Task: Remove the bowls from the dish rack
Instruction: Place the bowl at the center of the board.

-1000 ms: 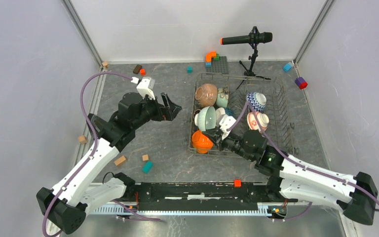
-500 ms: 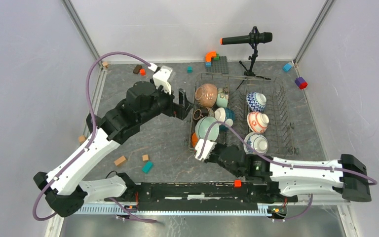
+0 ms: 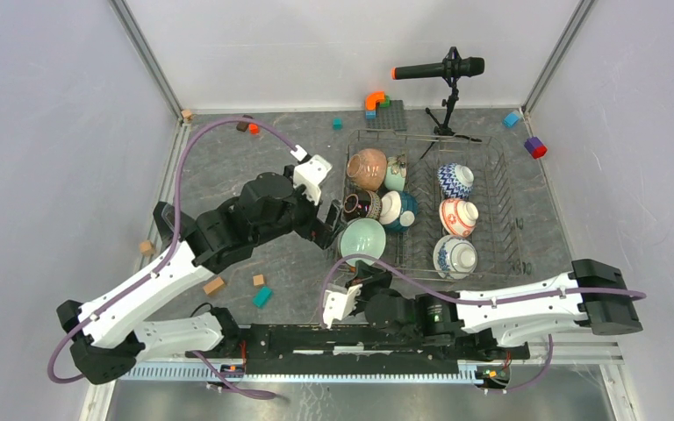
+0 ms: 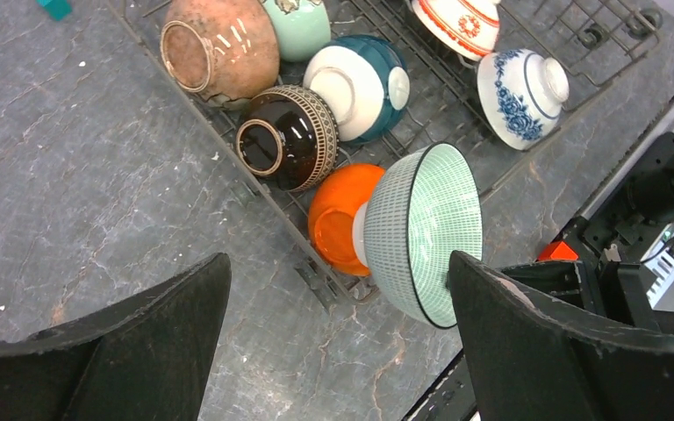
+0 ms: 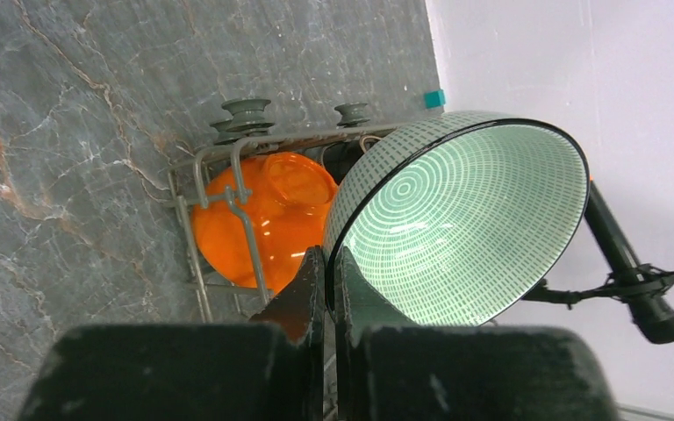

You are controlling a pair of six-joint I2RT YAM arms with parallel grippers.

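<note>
My right gripper (image 5: 329, 274) is shut on the rim of a pale green patterned bowl (image 5: 456, 228) and holds it on edge over the near-left corner of the wire dish rack (image 3: 491, 210). In the top view this bowl (image 3: 364, 239) covers an orange bowl (image 5: 272, 219) lying in the rack. My left gripper (image 4: 338, 329) is open and empty over the table just left of the rack, with the green bowl (image 4: 426, 228) near its right finger. The rack holds more bowls: brown speckled (image 3: 367, 167), dark striped (image 3: 362, 204), teal (image 3: 401, 210), blue-white zigzag (image 3: 455, 180), red-white (image 3: 458, 217) and blue floral (image 3: 455, 254).
A microphone on a stand (image 3: 439, 68) reaches over the rack's far edge. A grey studded plate (image 3: 386, 114) sits at the back. Toy blocks lie on the table left of the rack, among them a teal one (image 3: 263, 296) and a wooden one (image 3: 215, 285).
My right arm has drawn back toward the near edge, carrying the green bowl to the rack's near-left corner. My left gripper has swung right, up to the rack's left side.
</note>
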